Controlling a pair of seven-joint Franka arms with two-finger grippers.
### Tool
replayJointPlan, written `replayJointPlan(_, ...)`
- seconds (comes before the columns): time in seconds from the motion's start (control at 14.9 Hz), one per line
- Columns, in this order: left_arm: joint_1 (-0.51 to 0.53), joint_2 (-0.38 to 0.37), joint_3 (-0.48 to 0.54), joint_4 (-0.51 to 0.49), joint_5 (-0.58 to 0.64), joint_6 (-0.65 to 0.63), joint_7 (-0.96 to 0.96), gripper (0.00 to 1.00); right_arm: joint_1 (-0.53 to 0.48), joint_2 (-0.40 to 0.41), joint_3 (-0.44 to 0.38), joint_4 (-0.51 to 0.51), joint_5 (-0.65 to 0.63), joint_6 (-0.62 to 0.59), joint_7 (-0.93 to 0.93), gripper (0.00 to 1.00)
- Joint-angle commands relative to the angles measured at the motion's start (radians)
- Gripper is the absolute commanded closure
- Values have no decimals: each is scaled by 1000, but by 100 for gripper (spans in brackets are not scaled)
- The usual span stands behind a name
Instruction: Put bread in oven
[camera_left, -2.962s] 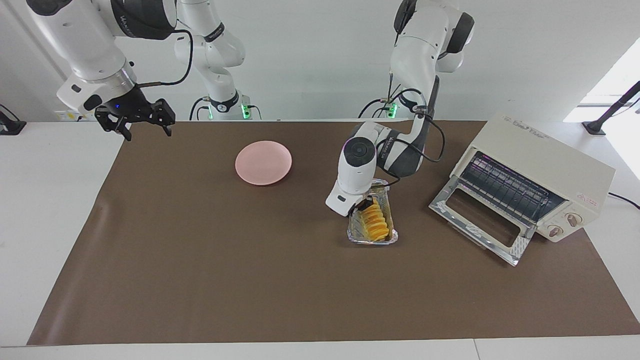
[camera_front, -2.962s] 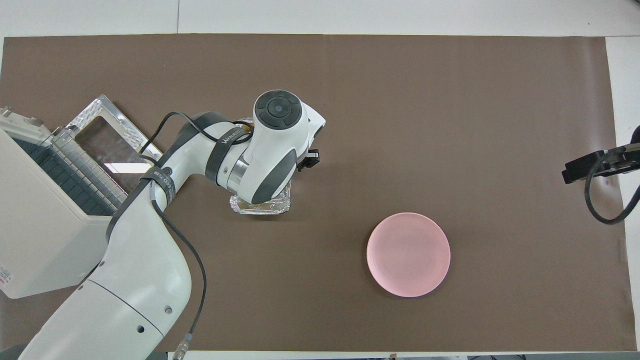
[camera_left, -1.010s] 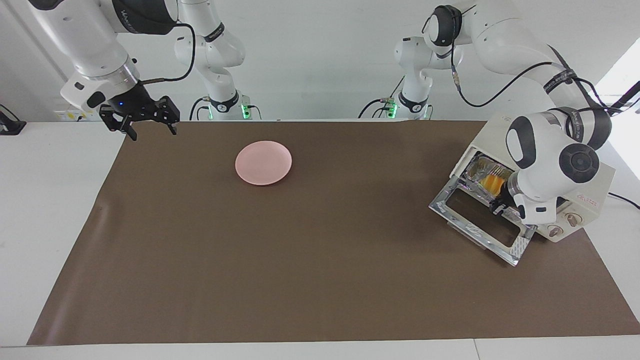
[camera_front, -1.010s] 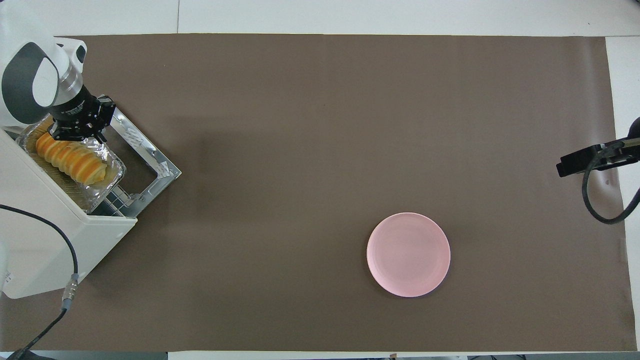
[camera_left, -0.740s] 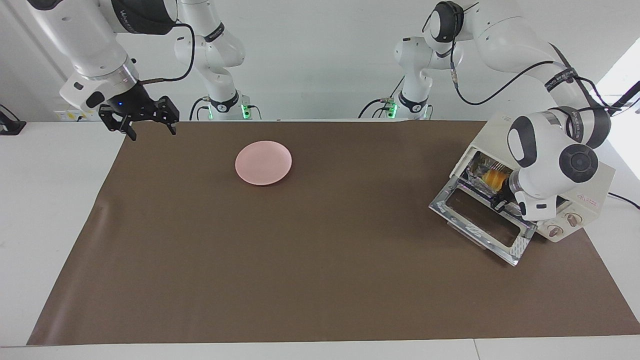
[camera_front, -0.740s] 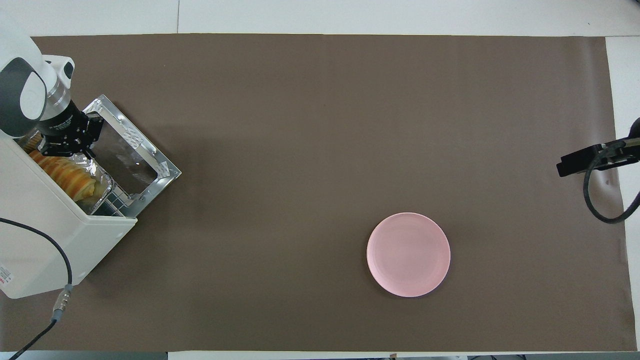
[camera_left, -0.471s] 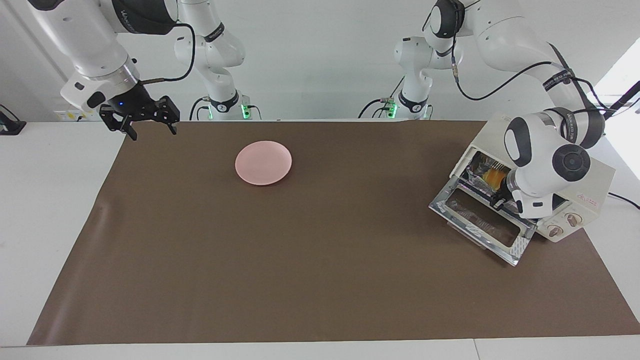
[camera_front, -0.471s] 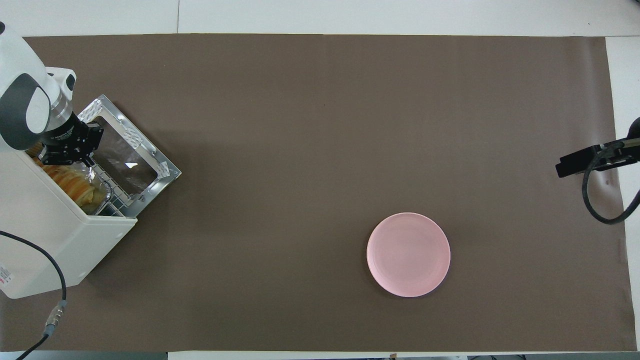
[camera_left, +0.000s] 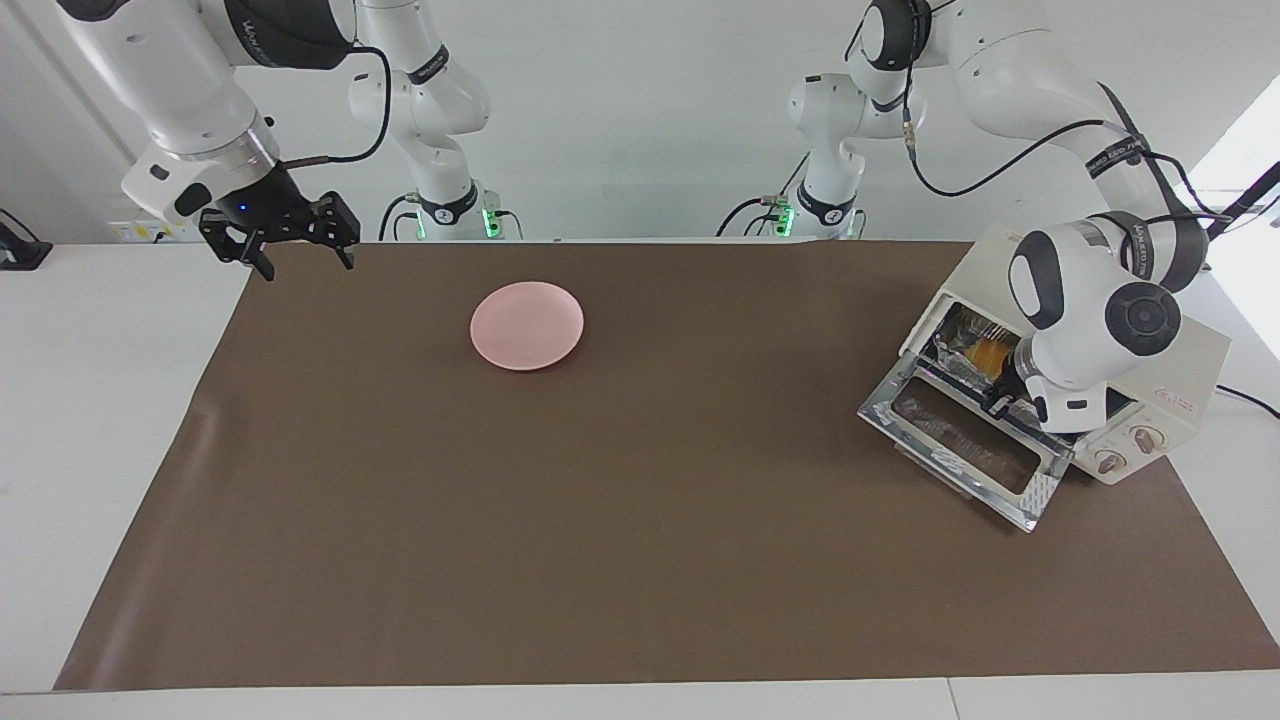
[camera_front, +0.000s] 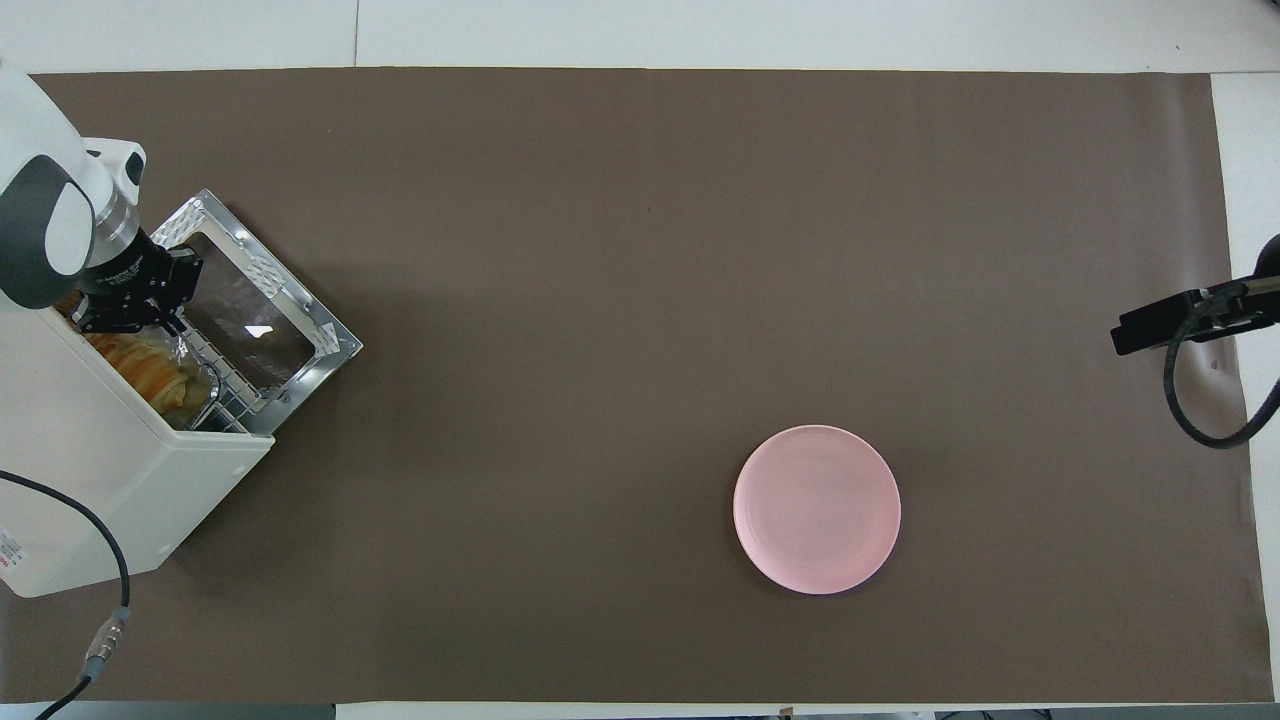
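Note:
The cream-white oven stands at the left arm's end of the table with its glass door dropped open. The yellow-orange bread lies in a crinkled foil tray on the wire rack inside the oven, mostly under the oven's roof in the overhead view. My left gripper is at the oven's mouth over the open door, shut on the tray's rim. My right gripper hangs open and empty over the mat's edge at the right arm's end and waits.
A round pink plate lies on the brown mat toward the right arm's end, nearer to the robots than the mat's middle. The oven's two knobs face away from the robots. A cable runs beside the oven.
The left gripper lifted the foil tray with the bread off the mat, carried it to the oven and slid it in on the rack. In the last half second it barely moved. The right arm stayed put.

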Motion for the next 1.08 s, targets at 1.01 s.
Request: replayJointPlan(1.01,-72,-183,-11,88,34,-94,382,0,-9,-9,4,-5,14,-12,-11,0)
